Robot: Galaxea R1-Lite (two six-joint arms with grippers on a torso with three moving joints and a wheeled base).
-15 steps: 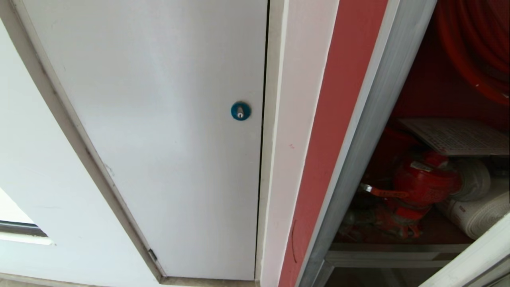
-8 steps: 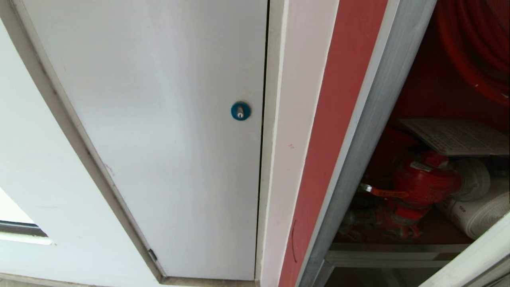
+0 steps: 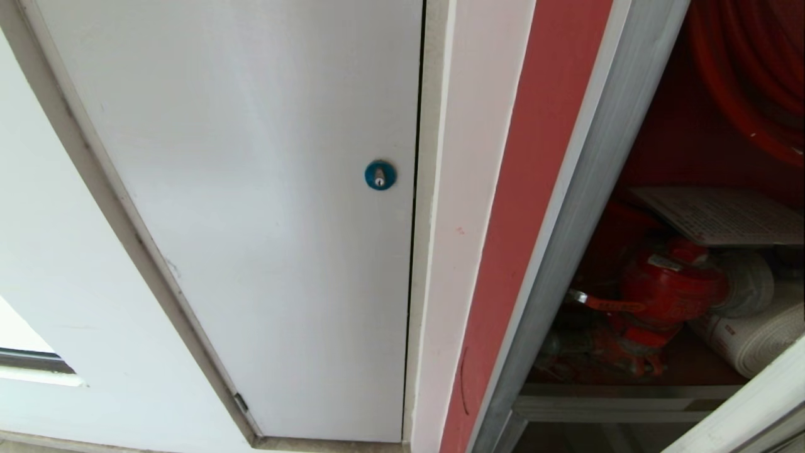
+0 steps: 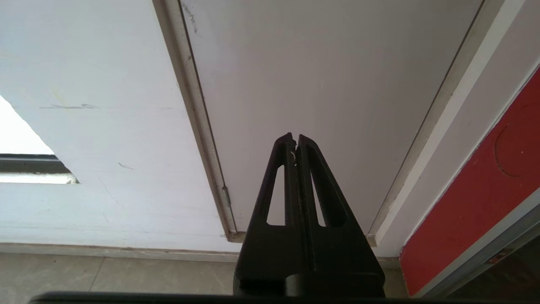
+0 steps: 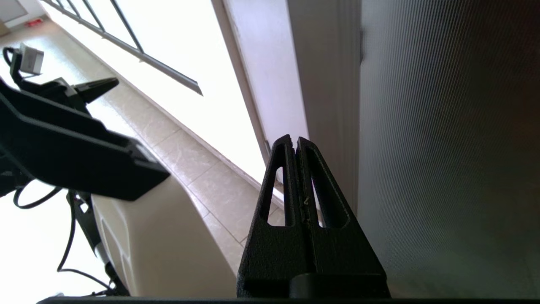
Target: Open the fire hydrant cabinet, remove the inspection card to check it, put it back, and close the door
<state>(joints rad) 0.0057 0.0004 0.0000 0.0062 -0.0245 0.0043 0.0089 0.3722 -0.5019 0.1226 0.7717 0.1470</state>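
Inspection card (image 3: 723, 215) lies inside open fire hydrant cabinet (image 3: 541, 189).

I am seeing the fire hydrant cabinet (image 3: 534, 189) standing open; on its red floor the red valve (image 3: 660, 296) is sitting toward the middle, the white rolled hose (image 3: 755, 340) is lying beside it at the right edge.

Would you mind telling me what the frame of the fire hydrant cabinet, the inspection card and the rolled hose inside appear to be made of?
The fire hydrant cabinet frame looks like brushed aluminium: silver, faintly streaked, dull sheen. The inspection card seems stiff paper or card, possibly laminated: flat, white, covered in rows of small print. The rolled hose looks like woven fabric: off-white, matte, coiled in layers.
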